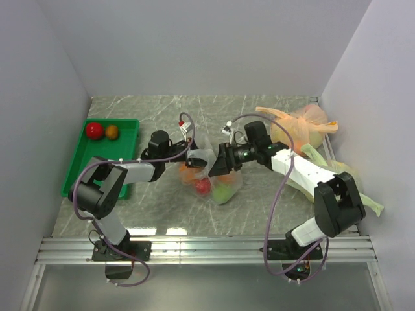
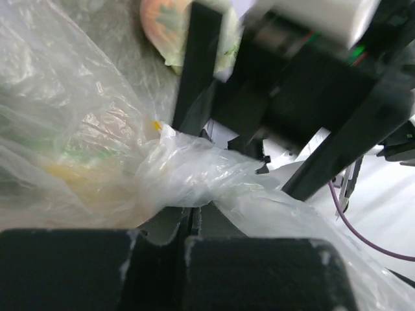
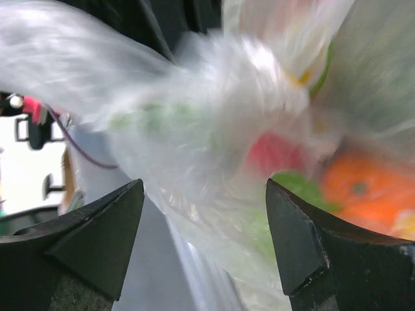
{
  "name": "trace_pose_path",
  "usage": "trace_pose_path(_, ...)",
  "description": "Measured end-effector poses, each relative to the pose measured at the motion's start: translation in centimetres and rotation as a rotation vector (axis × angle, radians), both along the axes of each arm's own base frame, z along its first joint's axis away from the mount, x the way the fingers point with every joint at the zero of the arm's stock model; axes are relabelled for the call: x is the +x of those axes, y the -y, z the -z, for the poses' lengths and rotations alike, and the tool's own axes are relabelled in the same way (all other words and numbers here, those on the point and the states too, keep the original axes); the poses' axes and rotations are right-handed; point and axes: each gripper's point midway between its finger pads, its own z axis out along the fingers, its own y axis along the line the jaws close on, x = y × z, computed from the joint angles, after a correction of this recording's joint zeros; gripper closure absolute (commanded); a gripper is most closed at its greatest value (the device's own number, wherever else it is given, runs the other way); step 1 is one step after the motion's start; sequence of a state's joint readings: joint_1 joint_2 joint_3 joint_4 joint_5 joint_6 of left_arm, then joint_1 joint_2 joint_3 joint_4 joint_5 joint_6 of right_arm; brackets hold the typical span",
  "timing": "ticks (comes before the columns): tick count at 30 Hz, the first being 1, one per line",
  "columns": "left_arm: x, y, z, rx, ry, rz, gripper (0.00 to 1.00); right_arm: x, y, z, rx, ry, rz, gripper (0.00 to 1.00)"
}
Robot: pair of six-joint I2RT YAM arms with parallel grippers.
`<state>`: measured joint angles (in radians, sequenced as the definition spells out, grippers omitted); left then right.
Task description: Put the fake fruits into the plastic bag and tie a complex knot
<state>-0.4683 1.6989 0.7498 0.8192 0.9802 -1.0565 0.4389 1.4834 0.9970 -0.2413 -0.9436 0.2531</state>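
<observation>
Grey marbled table (image 1: 162, 217) was walled on three sides, with free room mostly along its near edge. Mid-table, the plastic bag (image 1: 228, 189) held fake fruits (image 1: 203, 186). My left gripper (image 1: 189, 153) was clamped on its bunched film. The right gripper (image 1: 214, 170) stood wide either side of the twisted neck, not closed on it. Blur smeared the right wrist view. A red ball (image 1: 94, 129) and an orange ball (image 1: 111, 131) sat in the green tray (image 1: 72, 170) at the left edge.

Plastic bag (image 2: 188, 172): thin clear film, crinkled, glossy. Fake fruits (image 1: 94, 129): smooth, shiny plastic. Table (image 1: 259, 214): grey marbled, slight sheen. Tray (image 1: 78, 170): smooth green plastic. Right hand (image 3: 204, 207) fingers (image 3: 97, 240): matt black, worn edges.
</observation>
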Motion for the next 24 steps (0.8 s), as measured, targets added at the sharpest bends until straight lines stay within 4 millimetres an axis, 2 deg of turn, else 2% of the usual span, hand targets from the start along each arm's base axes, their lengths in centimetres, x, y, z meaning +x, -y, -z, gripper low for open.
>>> trace_pose_path(1,0.0,0.1,-0.2,-0.006,0.006,0.003,1.00,-0.7,-0.4,0.7,-0.011,-0.029,-0.003,0.17)
trace_pose_path(3,-0.3,0.3,-0.4,-0.016,0.013,0.012,0.99,-1.5,-1.4,1.5,-0.018,-0.068,-0.010,0.25)
trace_pose_path(4,-0.3,0.5,-0.4,-0.019,0.014,0.016,0.99,-1.6,-1.9,1.7,-0.013,-0.080,-0.008,0.38)
trace_pose_path(6,-0.5,0.7,-0.3,-0.026,0.008,0.025,0.99,-1.6,-3.0,1.4,0.009,-0.095,0.000,0.57)
trace_pose_path(7,-0.6,0.7,-0.2,-0.029,0.002,0.034,1.00,-1.2,-3.4,1.2,0.014,-0.093,0.021,0.70)
trace_pose_path(10,-0.3,0.2,-0.9,-0.051,0.025,0.041,1.00,-1.4,-3.8,1.5,0.020,-0.156,0.061,0.82)
trace_pose_path(12,0.7,-0.4,-1.3,-0.062,0.036,0.014,1.00,-1.0,-4.3,1.6,0.025,-0.191,0.096,0.83)
trace_pose_path(14,1.3,-0.9,-1.5,-0.069,0.041,0.003,0.99,-0.7,-5.0,1.4,0.032,-0.195,0.122,0.80)
trace_pose_path(15,1.5,-0.9,-1.5,-0.071,0.042,0.007,0.99,-0.6,-5.2,1.4,0.033,-0.199,0.131,0.75)
trace_pose_path(16,1.6,-1.0,-1.6,-0.072,0.043,0.010,1.00,-0.5,-5.4,1.3,0.034,-0.200,0.135,0.54)
trace_pose_path(17,1.8,-1.0,-1.7,-0.072,0.045,0.011,1.00,-0.4,-5.6,1.2,0.033,-0.205,0.136,0.43)
trace_pose_path(20,1.1,-0.7,-1.6,-0.070,0.038,0.038,1.00,0.0,-6.1,-0.1,0.037,-0.136,0.102,0.31)
trace_pose_path(22,0.9,-0.5,-1.5,-0.066,0.045,0.049,1.00,0.1,-5.5,-0.6,0.019,-0.094,0.086,0.21)
trace_pose_path(24,0.6,-0.5,-1.2,-0.057,0.038,0.059,0.99,-0.1,-4.4,-1.0,0.001,-0.055,0.077,0.21)
